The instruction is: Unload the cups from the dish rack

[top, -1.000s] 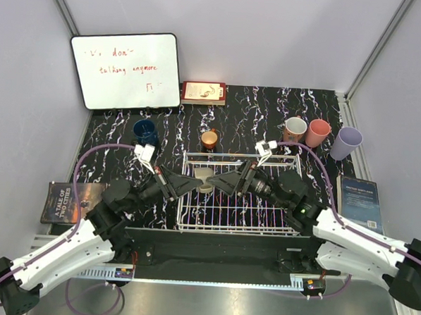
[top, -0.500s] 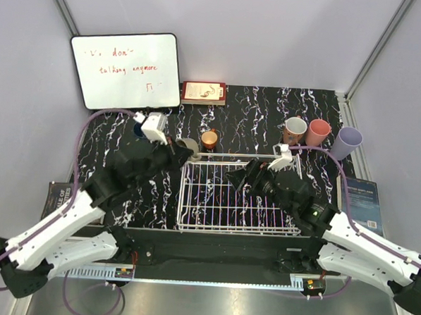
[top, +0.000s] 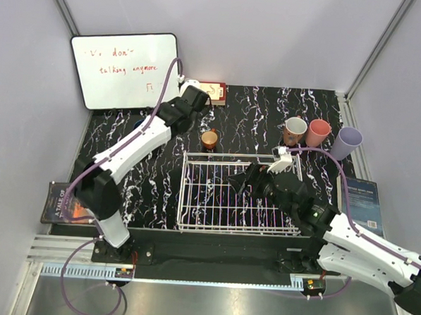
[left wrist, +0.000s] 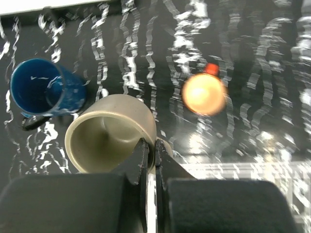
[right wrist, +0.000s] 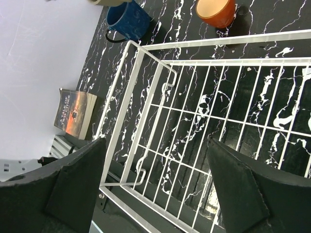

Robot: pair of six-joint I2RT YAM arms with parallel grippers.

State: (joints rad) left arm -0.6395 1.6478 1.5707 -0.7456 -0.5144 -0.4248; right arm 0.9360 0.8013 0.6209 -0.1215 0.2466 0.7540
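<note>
**Top view**
- dish rack (top: 182, 195): centre of frame, no cup visible inside.
- set-down row: brown mug (top: 294, 128), salmon-pink cup (top: 318, 132) and lavender tumbler (top: 346, 143) side by side at upper right on the surface (top: 255, 110). Orange cup (top: 209, 138) just beyond the rack's far rim.
- left arm (top: 137, 136): stretched to upper centre, wrist near a red book (top: 203, 92), hiding its load from this camera.
- right arm (top: 334, 231): reaching over the rack's right half.

**Left wrist view**
- beige mug (left wrist: 111, 133): lower left of centre, mouth up, just beside the dark blue mug (left wrist: 41, 92). Orange cup well apart at upper right.
- left fingers (left wrist: 144, 160): clamped on the beige mug's rim wall, one inside and one outside.
- height: cannot tell whether the base touches the surface.
- step in hand: judged as setting down the last cup.
- doing it well: lower straight and level into the gap between blue and orange. Release only once the base sits flat, then lift straight up so the inner finger clears the rim.
- risk: nudging the blue mug.

**Right wrist view**
- right fingers (right wrist: 73, 184): spread wide, holding nothing, above bare wire grid.
- outside the rack: dark blue mug at upper left, orange cup at upper right.
</note>
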